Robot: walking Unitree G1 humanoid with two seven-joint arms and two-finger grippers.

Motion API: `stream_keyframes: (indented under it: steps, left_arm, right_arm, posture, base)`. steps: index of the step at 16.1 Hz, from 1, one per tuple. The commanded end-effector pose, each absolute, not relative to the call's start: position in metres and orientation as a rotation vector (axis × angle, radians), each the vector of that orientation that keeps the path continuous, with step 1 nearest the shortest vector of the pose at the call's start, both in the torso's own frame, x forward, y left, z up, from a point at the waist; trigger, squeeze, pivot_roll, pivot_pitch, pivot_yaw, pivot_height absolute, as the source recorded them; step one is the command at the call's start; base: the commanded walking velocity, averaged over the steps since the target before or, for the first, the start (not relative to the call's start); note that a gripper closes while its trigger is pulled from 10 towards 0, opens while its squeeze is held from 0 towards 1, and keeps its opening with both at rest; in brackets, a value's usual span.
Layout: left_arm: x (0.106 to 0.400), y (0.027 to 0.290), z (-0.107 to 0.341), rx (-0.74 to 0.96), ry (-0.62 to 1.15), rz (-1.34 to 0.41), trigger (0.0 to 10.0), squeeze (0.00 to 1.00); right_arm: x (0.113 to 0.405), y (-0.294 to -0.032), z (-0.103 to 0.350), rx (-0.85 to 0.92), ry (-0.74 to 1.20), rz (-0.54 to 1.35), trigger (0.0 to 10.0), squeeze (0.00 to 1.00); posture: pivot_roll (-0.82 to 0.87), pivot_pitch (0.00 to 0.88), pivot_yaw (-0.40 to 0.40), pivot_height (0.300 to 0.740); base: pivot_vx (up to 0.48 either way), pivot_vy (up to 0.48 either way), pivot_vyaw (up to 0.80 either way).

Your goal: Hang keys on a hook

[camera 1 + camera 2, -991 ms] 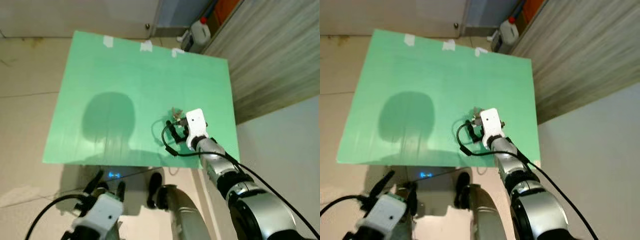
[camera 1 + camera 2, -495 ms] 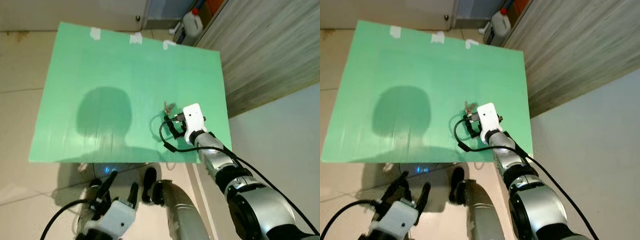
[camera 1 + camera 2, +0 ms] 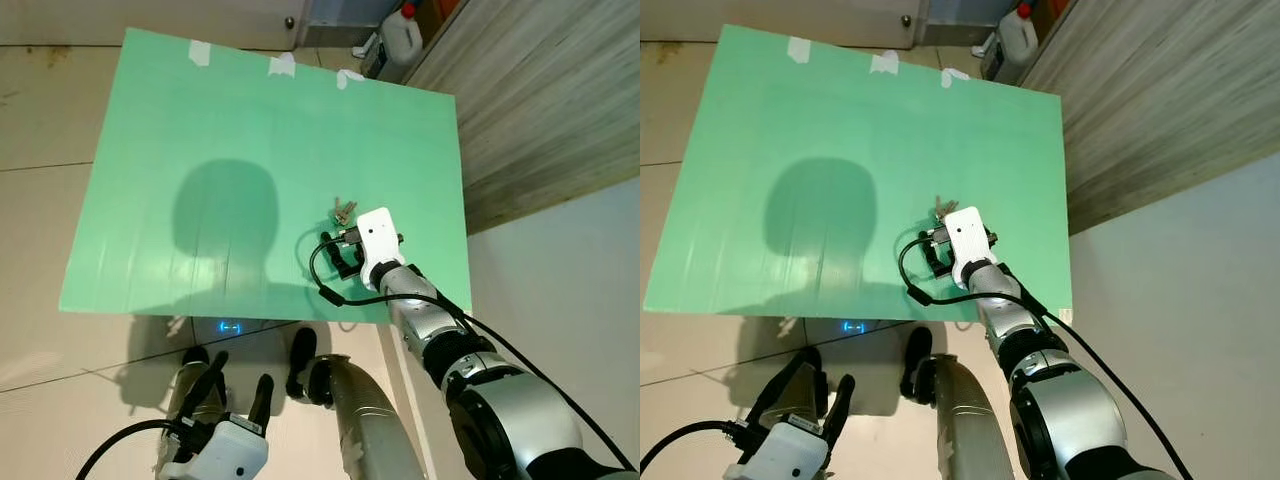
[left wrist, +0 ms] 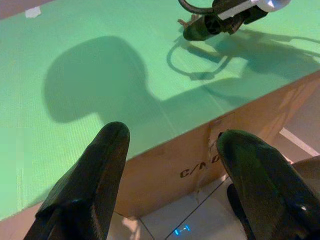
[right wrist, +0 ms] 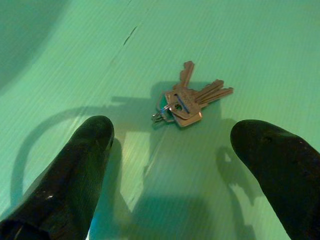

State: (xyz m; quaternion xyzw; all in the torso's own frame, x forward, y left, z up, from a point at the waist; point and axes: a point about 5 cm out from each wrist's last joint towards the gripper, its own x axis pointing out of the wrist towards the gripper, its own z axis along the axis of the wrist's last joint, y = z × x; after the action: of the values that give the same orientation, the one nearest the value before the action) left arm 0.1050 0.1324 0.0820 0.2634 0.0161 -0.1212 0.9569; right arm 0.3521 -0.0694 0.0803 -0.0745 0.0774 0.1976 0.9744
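Green tabletop [image 3: 200, 120] over tiled floor, wood-panel wall to my right. Head view: keys [image 3: 344, 210] lie flat toward the right edge, nearer the front edge than the taped far edge; my right fingers [image 3: 340, 255] sit just short of them. Left fingers [image 3: 225, 385] hover in front of the front edge, above table height, idle. Left wrist view: spread wide, holding nothing. Right wrist view: fingers [image 5: 70, 165] wide apart, keys [image 5: 187, 102] ahead between them, not touched. No hook visible; grasp, carry and hang all remain.
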Motion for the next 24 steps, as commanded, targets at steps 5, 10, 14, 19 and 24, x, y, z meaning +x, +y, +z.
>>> stream_keyframes:
  steps: [5, 10, 14, 19, 24]
  left_arm:
    - [0.097, 0.124, 0.079, 0.514, 0.067, -0.262, 10.0, 0.0]
    - [0.096, 0.119, 0.078, 0.506, 0.065, -0.279, 10.0, 0.0]
    - [0.096, 0.117, 0.08, 0.503, 0.058, -0.281, 10.0, 0.0]
    - [0.094, 0.115, 0.08, 0.509, 0.06, -0.277, 10.0, 0.0]
    - [0.093, 0.113, 0.079, 0.514, 0.058, -0.278, 10.0, 0.0]
  right_arm:
    - [0.348, -0.073, 0.07, -0.162, 0.195, 0.332, 10.0, 0.0]
    - [0.346, -0.057, 0.069, -0.093, 0.237, 0.318, 10.0, 0.0]
    - [0.349, -0.054, 0.072, -0.072, 0.257, 0.294, 10.0, 0.0]
    - [0.353, -0.047, 0.081, -0.063, 0.247, 0.289, 0.0, 0.0]
    - [0.352, -0.042, 0.081, -0.088, 0.24, 0.31, 0.0, 0.0]
  posture:
    - [0.38, 0.572, -0.293, 0.74]
    - [0.38, 0.583, -0.293, 0.74]
    - [0.4, 0.592, -0.296, 0.74]
    - [0.4, 0.599, -0.303, 0.74]
    - [0.4, 0.608, -0.31, 0.74]
  base:
    - [0.0, 0.0, 0.0]
    - [0.0, 0.0, 0.0]
    - [0.0, 0.0, 0.0]
    - [0.0, 0.0, 0.0]
    - [0.0, 0.0, 0.0]
